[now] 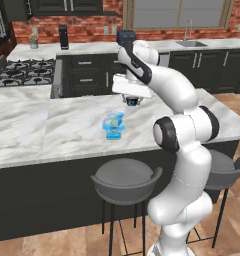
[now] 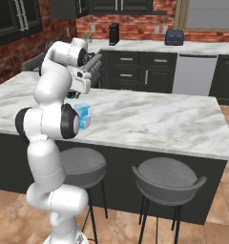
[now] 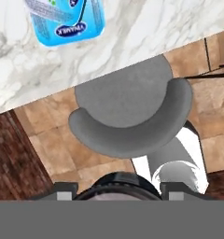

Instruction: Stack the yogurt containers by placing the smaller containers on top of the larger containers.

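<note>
My gripper (image 1: 132,103) hangs high above a bar stool, in front of the marble counter (image 1: 52,130), shut on the tiny dark round cup (image 1: 132,101). In the hand view that cup (image 3: 117,184) sits as a dark round rim between the two fingertips (image 3: 62,191). A light-blue yogurt container (image 1: 113,125) stands on the counter near its front edge, farther back than the gripper and to its left. It has a clear pale upper part over a blue base; I cannot tell whether this is one tub or two stacked. The same container (image 3: 67,18) (image 2: 83,114) has a printed label.
Two grey bar stools (image 1: 126,181) (image 2: 166,178) stand in front of the counter's edge, one directly below the hand (image 3: 128,112). A stove (image 1: 22,72) lies at the far left, with a sink (image 1: 191,43) and cabinets along the back wall.
</note>
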You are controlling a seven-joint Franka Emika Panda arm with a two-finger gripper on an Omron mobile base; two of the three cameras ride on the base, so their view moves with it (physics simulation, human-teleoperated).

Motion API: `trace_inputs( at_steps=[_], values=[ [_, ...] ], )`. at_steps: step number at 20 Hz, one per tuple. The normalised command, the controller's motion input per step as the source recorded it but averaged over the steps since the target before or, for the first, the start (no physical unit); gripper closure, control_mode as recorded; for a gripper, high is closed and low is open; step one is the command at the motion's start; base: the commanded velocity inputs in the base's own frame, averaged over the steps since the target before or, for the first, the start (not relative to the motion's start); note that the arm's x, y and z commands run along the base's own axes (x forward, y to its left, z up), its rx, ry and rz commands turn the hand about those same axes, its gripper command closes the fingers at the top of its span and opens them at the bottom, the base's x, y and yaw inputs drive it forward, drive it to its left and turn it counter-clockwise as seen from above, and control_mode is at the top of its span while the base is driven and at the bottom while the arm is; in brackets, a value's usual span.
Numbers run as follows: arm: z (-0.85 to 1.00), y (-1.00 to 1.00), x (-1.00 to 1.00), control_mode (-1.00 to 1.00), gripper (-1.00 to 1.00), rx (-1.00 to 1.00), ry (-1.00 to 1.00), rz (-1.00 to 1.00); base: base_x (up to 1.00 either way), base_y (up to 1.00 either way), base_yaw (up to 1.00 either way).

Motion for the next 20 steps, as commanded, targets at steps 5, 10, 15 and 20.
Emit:
trace_inputs(
  at_steps=[5,10,15,20],
  values=[
    [0.00,0.00,-0.04,-1.00,1.00,-0.01,-0.25,-0.20,0.00,0.00,0.00],
    [-0.07,0.00,0.00,-1.00,1.00,0.00,-0.05,-0.21,0.00,0.00,0.00],
    [-0.06,-0.06,0.06,-1.00,1.00,0.00,0.00,-0.19,0.00,0.00,0.00],
    [-0.07,-0.05,0.13,-1.00,1.00,0.00,0.00,-0.17,0.00,0.00,0.00]
  ],
)
